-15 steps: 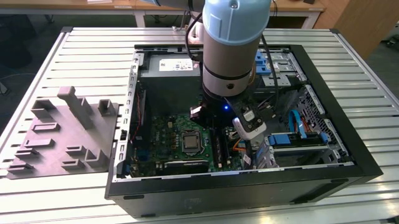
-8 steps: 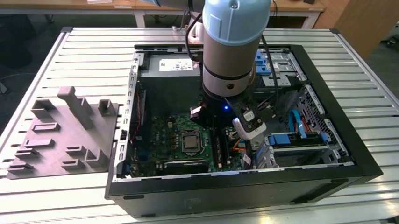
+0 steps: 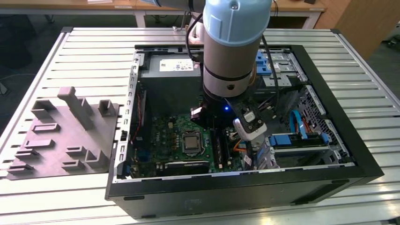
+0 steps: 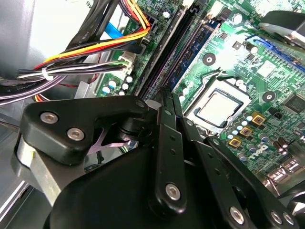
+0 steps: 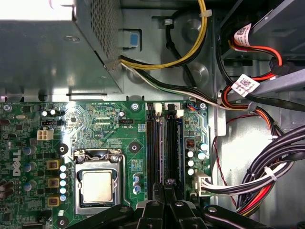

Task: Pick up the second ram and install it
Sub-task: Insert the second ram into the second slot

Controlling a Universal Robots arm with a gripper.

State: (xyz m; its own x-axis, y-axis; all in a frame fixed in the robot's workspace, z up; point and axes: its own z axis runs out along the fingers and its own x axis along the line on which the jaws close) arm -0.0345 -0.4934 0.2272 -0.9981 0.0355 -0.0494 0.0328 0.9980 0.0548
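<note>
A thin dark blue-green ram (image 5: 180,148) stands edge-up in a slot of the green motherboard (image 5: 95,124), and its chip side shows in the second wrist view (image 4: 190,52). My gripper (image 5: 169,182) is down inside the open computer case (image 3: 250,185), shut, with its black fingertips (image 4: 165,95) pressed together at the long black memory slots (image 5: 153,152) right beside that board. Whether the pads pinch a board's top edge I cannot tell. In the exterior view the gripper (image 3: 217,131) hangs under the arm's grey wrist, just to the right of the processor socket (image 3: 189,142).
The power supply box (image 3: 172,70) sits behind the arm. Bundled cables (image 5: 267,176) run close along the slots. A drive cage with blue parts (image 3: 293,140) fills the case's right side in the exterior view. A grey moulded tray (image 3: 62,136) lies outside the case.
</note>
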